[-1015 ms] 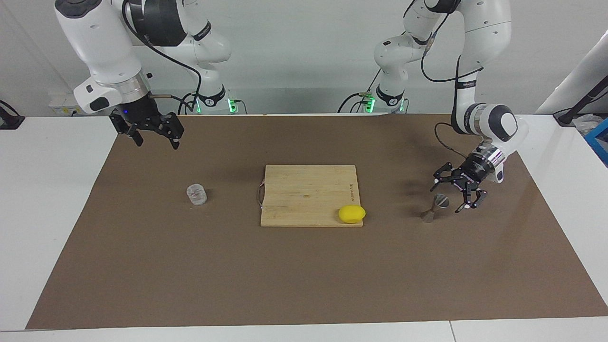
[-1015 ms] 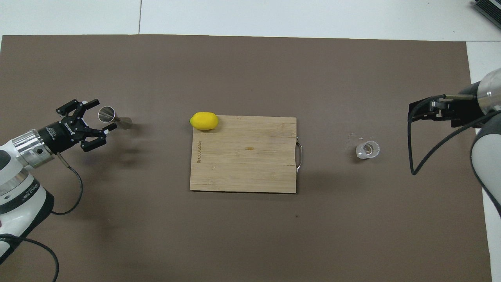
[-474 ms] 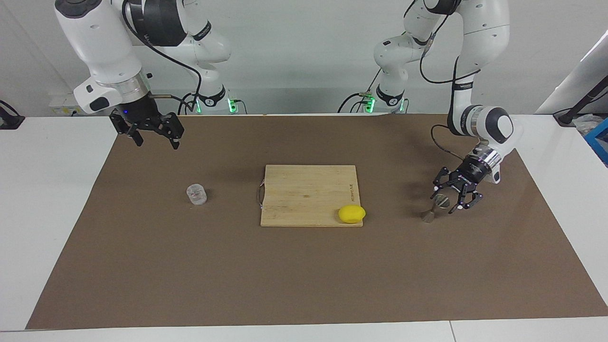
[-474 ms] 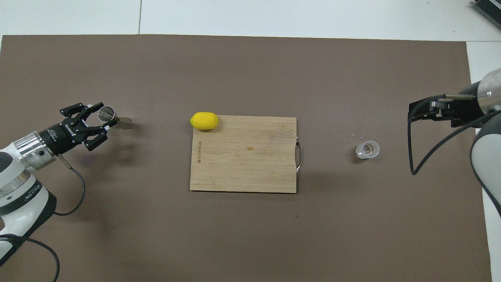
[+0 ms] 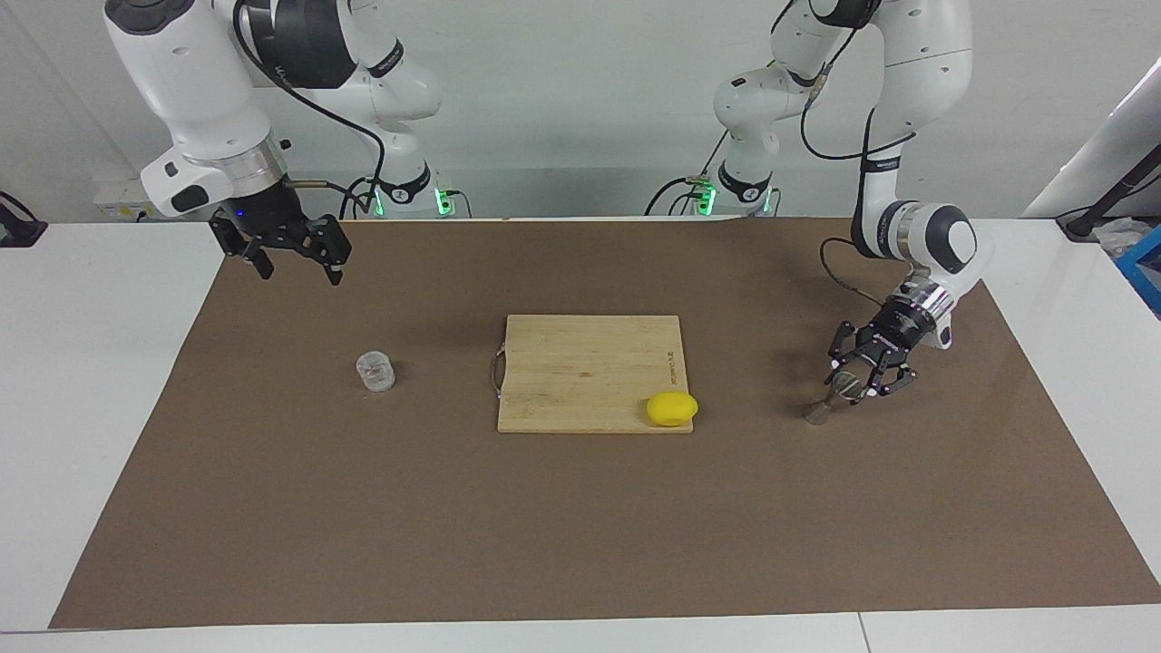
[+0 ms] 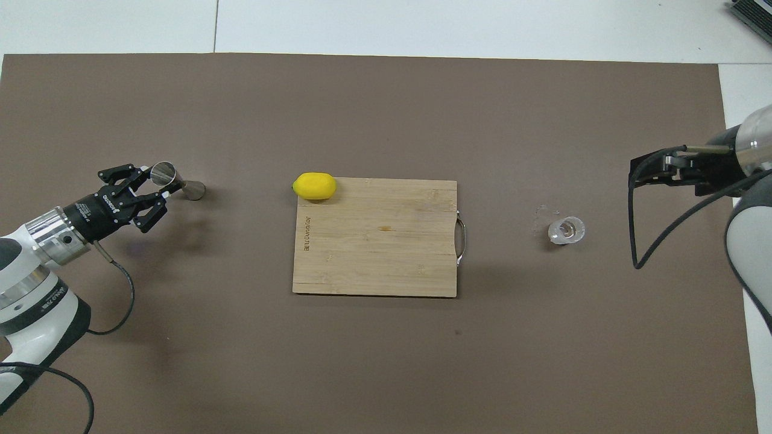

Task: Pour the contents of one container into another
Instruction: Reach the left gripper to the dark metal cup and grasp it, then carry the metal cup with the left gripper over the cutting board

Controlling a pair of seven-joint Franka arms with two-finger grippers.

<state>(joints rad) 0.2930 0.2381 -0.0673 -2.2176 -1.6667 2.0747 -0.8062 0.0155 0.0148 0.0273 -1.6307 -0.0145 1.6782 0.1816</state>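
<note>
My left gripper (image 5: pixel 857 379) is low over the brown mat (image 5: pixel 580 508), at the left arm's end of the table, and it is at the upper cone of the metal jigger (image 5: pixel 827 400). The fingers are one on each side of the cone, but I cannot tell if they touch the metal already. In the overhead view the jigger (image 6: pixel 181 182) leans; its open mouth points toward my left gripper (image 6: pixel 151 190).

The glass tumbler (image 5: pixel 375 371) stands upright on the mat at the right arm's end, well apart from the jigger. My right gripper (image 5: pixel 292 261) waits in the air with open fingers and holds nothing, over the mat's edge near the right arm's base.

Between the two containers lies the wooden cutting board (image 5: pixel 580 363), flat on the mat. A yellow lemon (image 5: pixel 672 409) sits on its corner, the corner farther from the robots and toward the jigger. The metal handle (image 5: pixel 495 372) of the board points toward the tumbler.
</note>
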